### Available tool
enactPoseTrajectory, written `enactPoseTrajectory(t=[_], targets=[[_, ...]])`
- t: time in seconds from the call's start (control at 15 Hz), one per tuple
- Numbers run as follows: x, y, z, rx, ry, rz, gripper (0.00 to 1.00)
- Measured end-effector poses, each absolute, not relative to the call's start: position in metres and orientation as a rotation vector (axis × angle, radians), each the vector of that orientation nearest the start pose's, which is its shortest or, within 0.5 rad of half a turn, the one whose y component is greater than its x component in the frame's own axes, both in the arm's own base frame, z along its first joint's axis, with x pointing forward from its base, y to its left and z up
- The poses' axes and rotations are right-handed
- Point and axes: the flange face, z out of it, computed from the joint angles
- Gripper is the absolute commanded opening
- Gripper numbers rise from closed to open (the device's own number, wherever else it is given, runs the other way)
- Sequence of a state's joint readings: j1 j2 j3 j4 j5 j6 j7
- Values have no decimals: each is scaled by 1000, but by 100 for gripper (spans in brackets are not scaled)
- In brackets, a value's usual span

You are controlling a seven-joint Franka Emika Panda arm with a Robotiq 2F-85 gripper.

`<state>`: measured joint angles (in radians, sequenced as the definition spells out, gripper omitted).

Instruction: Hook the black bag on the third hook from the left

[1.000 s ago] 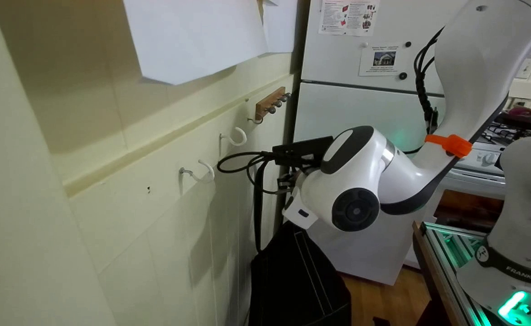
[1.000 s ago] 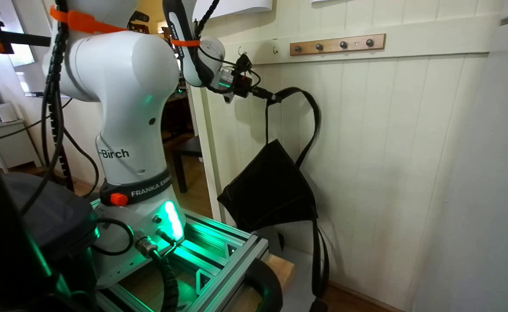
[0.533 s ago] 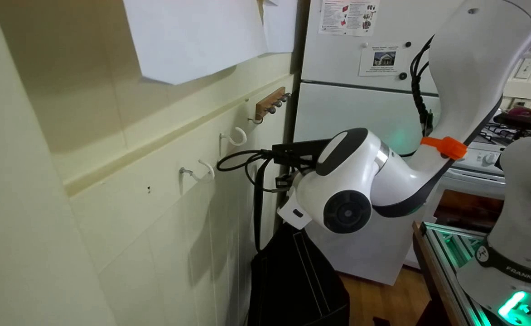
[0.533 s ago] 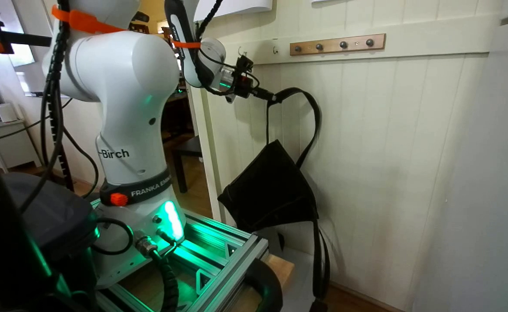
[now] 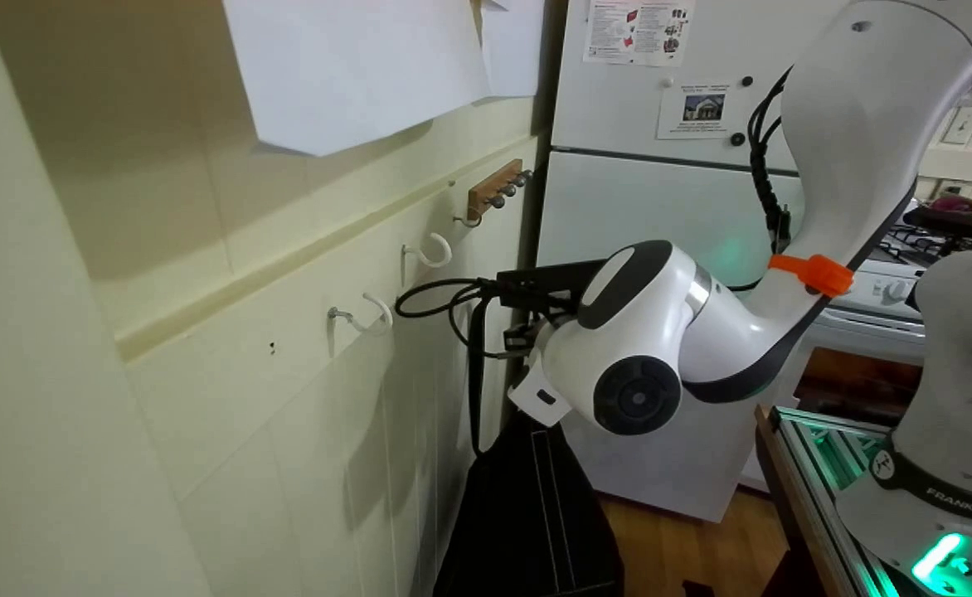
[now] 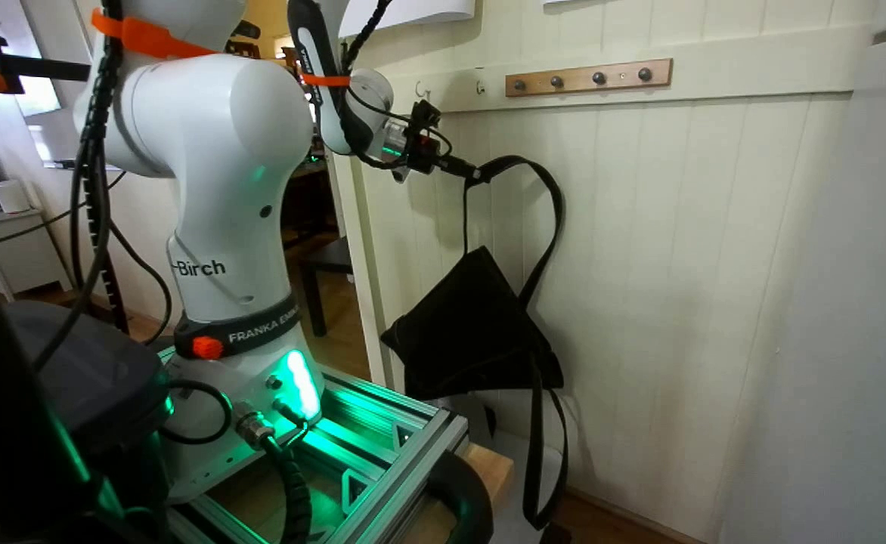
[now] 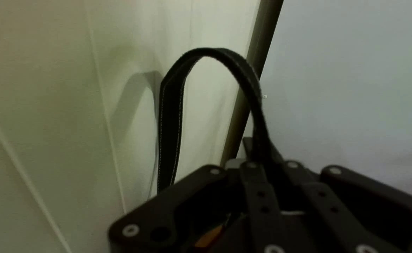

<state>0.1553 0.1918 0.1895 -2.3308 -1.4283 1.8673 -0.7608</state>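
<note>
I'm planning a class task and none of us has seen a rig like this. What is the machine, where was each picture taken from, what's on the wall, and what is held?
The big white machine is a robot arm, bending at several joints and ending in a black pincer. The wider pictures look on from two places outside it; the close-up is taken from its wrist, looking past the pincer.

The pale wall carries white curved hooks and a wooden rack with four dark knobs. A white fridge stands beside the wall.

The pincer is closed on the strap of a black bag, so the bag hangs from it in front of the wall and is not yet on any hook.
</note>
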Motion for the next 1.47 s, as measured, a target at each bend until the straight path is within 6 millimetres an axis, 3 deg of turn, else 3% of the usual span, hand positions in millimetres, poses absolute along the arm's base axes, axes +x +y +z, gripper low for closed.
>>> enactPoseTrajectory(t=[0.33, 0.73, 0.8, 1.47], targets=[[484, 128, 267, 935, 1763, -806, 2], [479, 160, 295, 934, 1628, -887, 2], [479, 164, 299, 937, 1609, -898, 6], [476, 163, 284, 964, 1613, -913, 2]])
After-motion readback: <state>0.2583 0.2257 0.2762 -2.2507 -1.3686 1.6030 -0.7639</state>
